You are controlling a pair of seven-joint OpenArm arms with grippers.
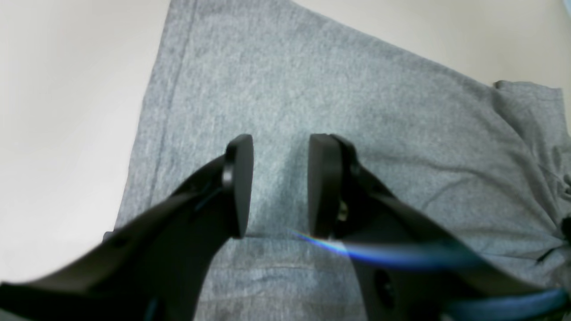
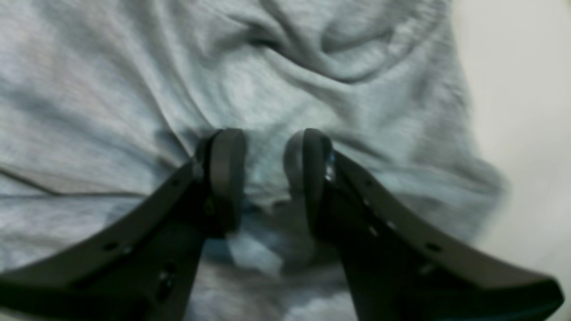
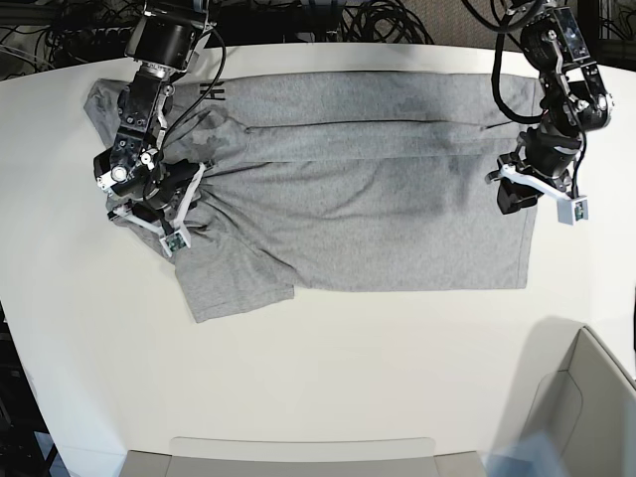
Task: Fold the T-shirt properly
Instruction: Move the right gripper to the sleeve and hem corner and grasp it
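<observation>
The heather-grey T-shirt [image 3: 368,209] lies spread on the white table, hem to the right and sleeves to the left, plain side up. Its far long edge is folded inward. My left gripper [image 1: 281,185] is open high above the cloth near the hem; in the base view this gripper [image 3: 510,195] is at the shirt's right end. My right gripper [image 2: 266,178] is open with its fingertips [image 2: 227,174] above wrinkled cloth [image 2: 312,67]; in the base view it [image 3: 164,214] is at the shirt's left end, by the near sleeve [image 3: 234,283]. Neither holds cloth that I can see.
The white table [image 3: 328,378] runs around the shirt. A grey bin [image 3: 596,397] stands at the front right corner. A pale tray edge [image 3: 298,449] lies along the front. Black cables [image 3: 378,18] hang behind the table's far edge.
</observation>
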